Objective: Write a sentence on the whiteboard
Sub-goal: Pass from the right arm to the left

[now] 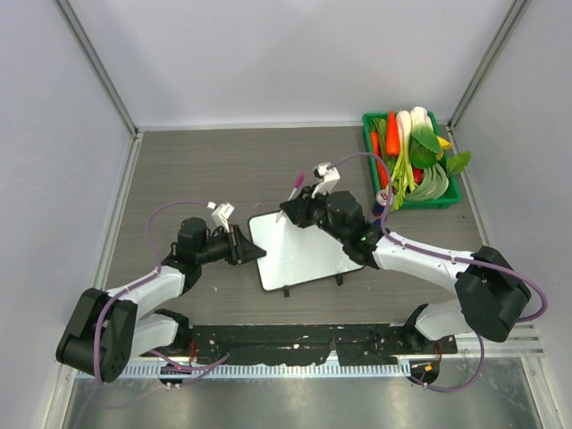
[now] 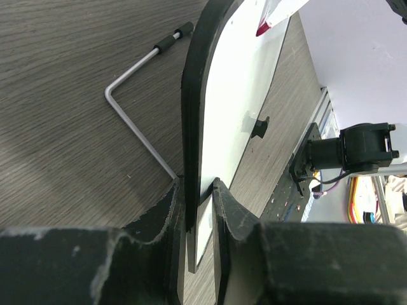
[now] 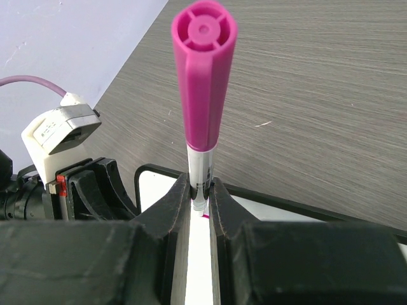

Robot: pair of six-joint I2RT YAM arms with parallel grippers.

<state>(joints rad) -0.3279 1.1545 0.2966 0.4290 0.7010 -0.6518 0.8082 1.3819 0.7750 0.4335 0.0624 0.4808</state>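
Looking from above, the tip of the marker [image 1: 298, 183] shows past the right gripper over the whiteboard [image 1: 304, 255], which sits between both arms — right arm reaching left. Left wrist: the left gripper [image 2: 198, 190] pinches the board's edge. Right wrist: jaws clamp the upright marker — tip unseen.

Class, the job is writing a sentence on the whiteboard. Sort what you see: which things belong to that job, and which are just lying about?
Belong to the job:
whiteboard, clamped at its edge by the left hand
marker, pink, gripped by the right hand

Lying about:
tray, green, at the far right
vegetables in it
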